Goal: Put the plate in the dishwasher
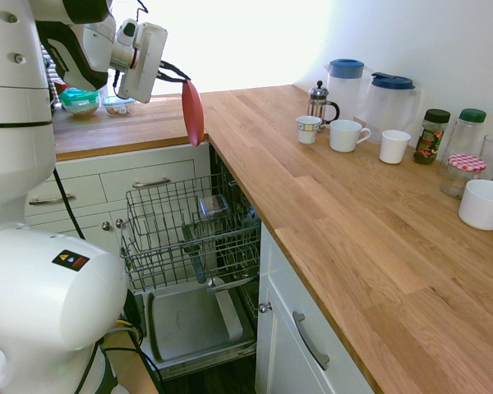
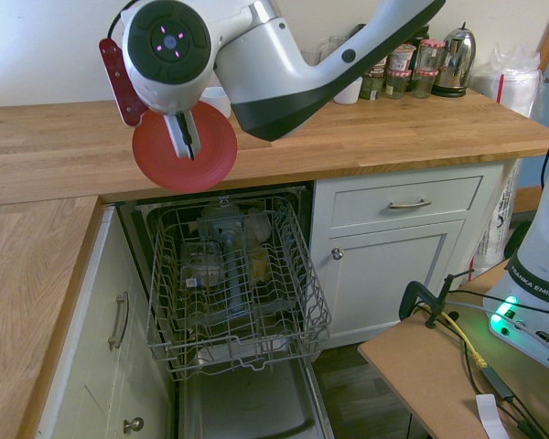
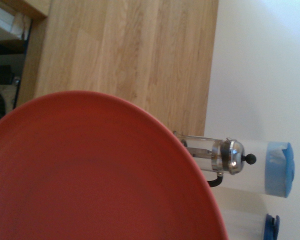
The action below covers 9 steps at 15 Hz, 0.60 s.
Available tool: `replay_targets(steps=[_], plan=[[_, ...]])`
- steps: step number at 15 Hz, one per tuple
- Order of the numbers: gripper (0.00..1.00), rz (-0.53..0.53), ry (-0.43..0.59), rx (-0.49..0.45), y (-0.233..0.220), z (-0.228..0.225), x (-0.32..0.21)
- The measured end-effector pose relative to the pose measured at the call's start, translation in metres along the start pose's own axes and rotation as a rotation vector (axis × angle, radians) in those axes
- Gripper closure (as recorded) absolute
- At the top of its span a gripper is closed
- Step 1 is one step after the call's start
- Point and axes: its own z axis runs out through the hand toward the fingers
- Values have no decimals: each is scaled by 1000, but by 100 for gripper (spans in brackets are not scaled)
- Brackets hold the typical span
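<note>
The pinkish-red plate (image 1: 193, 115) hangs on edge in the air, above the back of the pulled-out wire rack (image 1: 189, 230) of the dishwasher. My gripper (image 1: 183, 79) is shut on the plate's upper rim. In the second exterior view the plate (image 2: 216, 151) faces the camera, with the gripper (image 2: 187, 137) clamped on its upper rim and the rack (image 2: 233, 274) right below. The rack holds a few glass or metal items. The grey inner door (image 1: 189, 320) lies open beneath it. The plate (image 3: 90, 175) fills the lower part of the wrist view.
On the wooden counter (image 1: 329, 213) stand a French press (image 1: 319, 100), two jugs (image 1: 390, 103), mugs (image 1: 345, 135), jars (image 1: 431, 135) and a white bowl (image 1: 485, 203). White cabinet drawers (image 1: 148, 182) flank the dishwasher. A kettle (image 2: 456, 57) stands at the counter's far end.
</note>
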Motion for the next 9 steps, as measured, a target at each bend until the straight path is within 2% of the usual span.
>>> replay_targets(steps=[9], plan=[[100, -20, -32, 71, -96, 32, -71]])
